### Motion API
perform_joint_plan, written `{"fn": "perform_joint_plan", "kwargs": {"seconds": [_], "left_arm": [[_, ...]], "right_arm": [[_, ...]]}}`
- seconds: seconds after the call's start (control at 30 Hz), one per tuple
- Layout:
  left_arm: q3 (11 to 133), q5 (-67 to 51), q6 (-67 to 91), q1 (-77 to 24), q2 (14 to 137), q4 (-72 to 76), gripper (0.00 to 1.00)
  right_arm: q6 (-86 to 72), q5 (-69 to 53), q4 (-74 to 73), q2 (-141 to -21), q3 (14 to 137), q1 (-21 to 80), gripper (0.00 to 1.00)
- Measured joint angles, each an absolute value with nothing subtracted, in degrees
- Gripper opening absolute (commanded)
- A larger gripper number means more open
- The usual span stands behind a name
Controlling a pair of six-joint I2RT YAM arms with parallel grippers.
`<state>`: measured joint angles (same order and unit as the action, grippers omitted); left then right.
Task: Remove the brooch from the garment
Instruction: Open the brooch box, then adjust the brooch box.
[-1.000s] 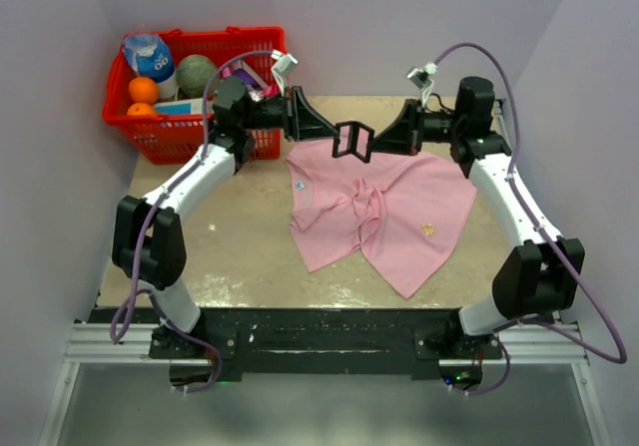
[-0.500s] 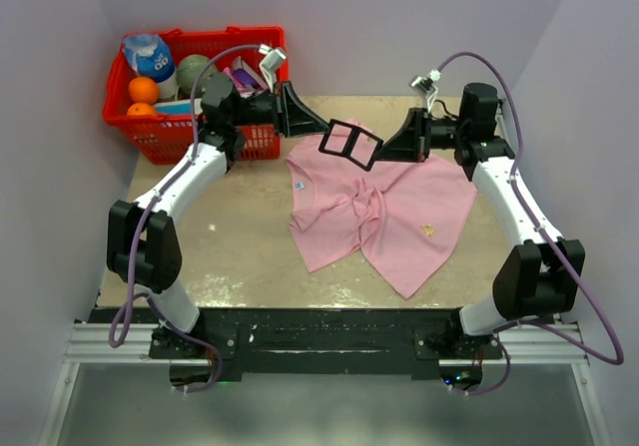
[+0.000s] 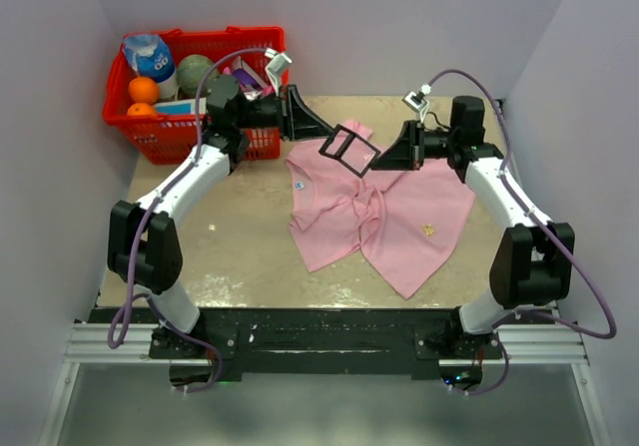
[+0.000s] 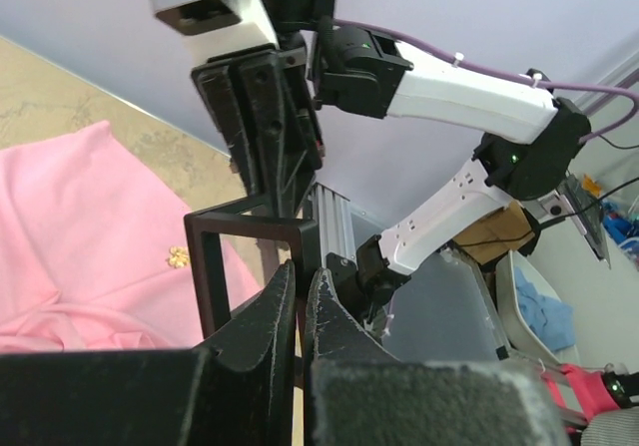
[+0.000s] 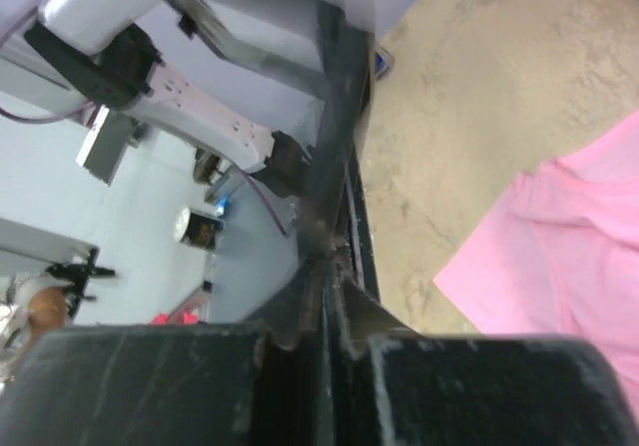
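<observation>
Both arms hover at the far edge; left claw (image 4: 300,286) and right claw (image 5: 327,276) look pinched closed. Tiny gold flower brooch (image 3: 428,230) sits on soft pink T-shirt (image 3: 329,217) near the right edge, so they should pin cloth, then pluck.

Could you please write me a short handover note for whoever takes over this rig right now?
Left hand: shut, holding a black frame, above the shirt's far edge.
Right hand: shut, holding the frame's other end, close beside the left one.
Pink T-shirt: crumpled on the table.
Brooch: pinned on the shirt's right part, nearer than both hands, untouched.
Done: black frame picked up. Left: reach the brooch, steady the cloth, unpin it.
</observation>
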<state>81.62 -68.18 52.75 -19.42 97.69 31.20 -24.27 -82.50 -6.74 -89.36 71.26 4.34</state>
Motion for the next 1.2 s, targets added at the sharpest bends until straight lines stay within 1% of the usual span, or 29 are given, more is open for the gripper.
{"fn": "perform_joint_plan", "kwargs": {"seconds": [0.17, 0.37, 0.4, 0.47, 0.5, 0.57, 0.6, 0.63, 0.67, 0.8, 0.93, 1.03, 1.2], "left_arm": [[81.6, -67.0, 50.9, -19.3, 97.3, 31.1, 0.00], [81.6, -65.5, 47.1, -19.5, 97.1, 29.8, 0.00], [81.6, -65.3, 46.5, -19.6, 97.1, 29.2, 0.00], [81.6, -65.1, 45.0, -19.9, 97.1, 28.0, 0.00], [81.6, -64.9, 44.3, -20.1, 97.1, 27.4, 0.00], [81.6, -64.6, 43.2, -20.4, 97.1, 26.4, 0.00], [81.6, -64.5, 42.7, -20.4, 97.1, 25.9, 0.00], [81.6, -64.2, 42.0, -20.6, 97.1, 25.1, 0.00], [81.6, -64.1, 41.4, -20.7, 97.1, 24.5, 0.00], [81.6, -63.8, 39.3, -21.1, 97.4, 22.4, 0.00], [81.7, -63.4, 37.6, -21.9, 98.2, 20.8, 0.00], [81.8, -63.3, 37.2, -23.1, 98.9, 20.2, 0.00], [81.8, -63.3, 37.5, -24.6, 99.6, 20.3, 0.00]], "right_arm": [[-19.8, -83.6, -13.8, -92.1, 72.1, 4.0, 0.00], [-18.8, -83.8, -16.2, -92.6, 73.5, 3.7, 0.00], [-18.8, -83.7, -16.3, -92.6, 73.7, 3.7, 0.05], [-18.8, -83.2, -16.4, -92.5, 74.2, 3.7, 0.07], [-18.8, -82.7, -16.5, -92.4, 74.6, 3.7, 0.18], [-19.0, -81.2, -16.8, -92.1, 75.8, 3.7, 0.29], [-19.2, -80.3, -16.8, -91.7, 76.6, 3.7, 0.71], [-19.4, -79.4, -16.8, -91.4, 77.4, 3.7, 0.96], [-19.4, -78.4, -17.0, -90.9, 78.2, 3.7, 0.99], [-15.2, -74.1, -20.3, -89.3, 82.5, 3.7, 0.99], [-6.2, -68.2, -25.4, -88.8, 88.4, 4.1, 0.99], [-1.0, -63.8, -27.5, -88.3, 90.0, 4.4, 0.99], [4.7, -60.0, -31.4, -88.5, 89.7, 5.2, 0.99]]}}
